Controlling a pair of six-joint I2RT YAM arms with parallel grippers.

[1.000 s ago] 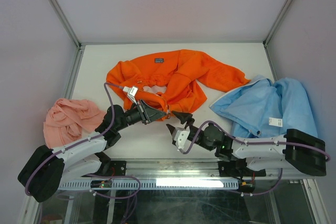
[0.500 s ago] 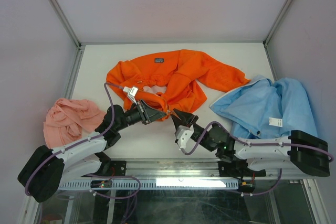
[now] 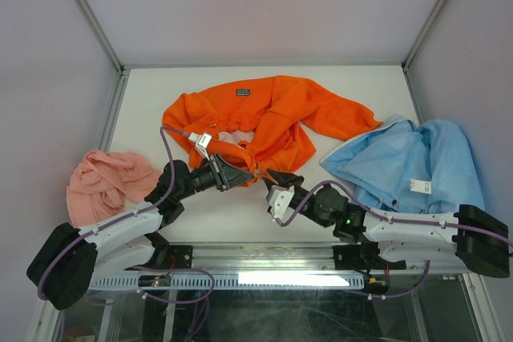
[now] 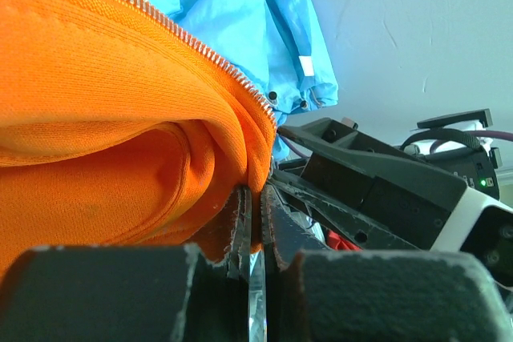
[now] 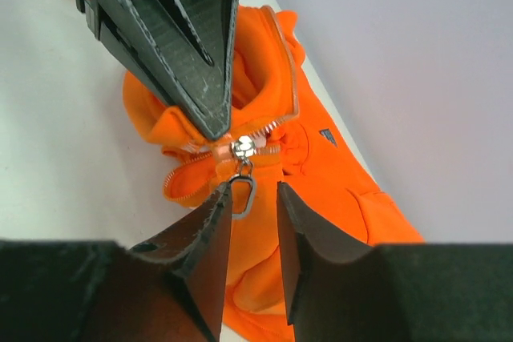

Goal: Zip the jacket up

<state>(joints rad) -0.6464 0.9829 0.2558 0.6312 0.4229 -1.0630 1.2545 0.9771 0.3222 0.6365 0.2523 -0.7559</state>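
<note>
You've barely begun: the jacket (image 3: 272,114) lies crumpled mid-surface (image 3: 337,86), and its small metal slider (image 5: 240,147) sits low by the hem, so nearly the whole run of silvery teeth (image 4: 184,34) looks left to close. Your left end effector (image 4: 255,214) is clamped on the thick, soft knit hem just beside the slider. Your right end effector (image 5: 253,191) stands narrowly parted around the looped metal pull tab (image 5: 243,188), not yet pinching it.

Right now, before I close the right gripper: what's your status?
Left gripper shut on jacket hem by the zipper. Right gripper open astride the zipper pull, not clamped. Light blue garment lies clear, nothing blocking.
</note>
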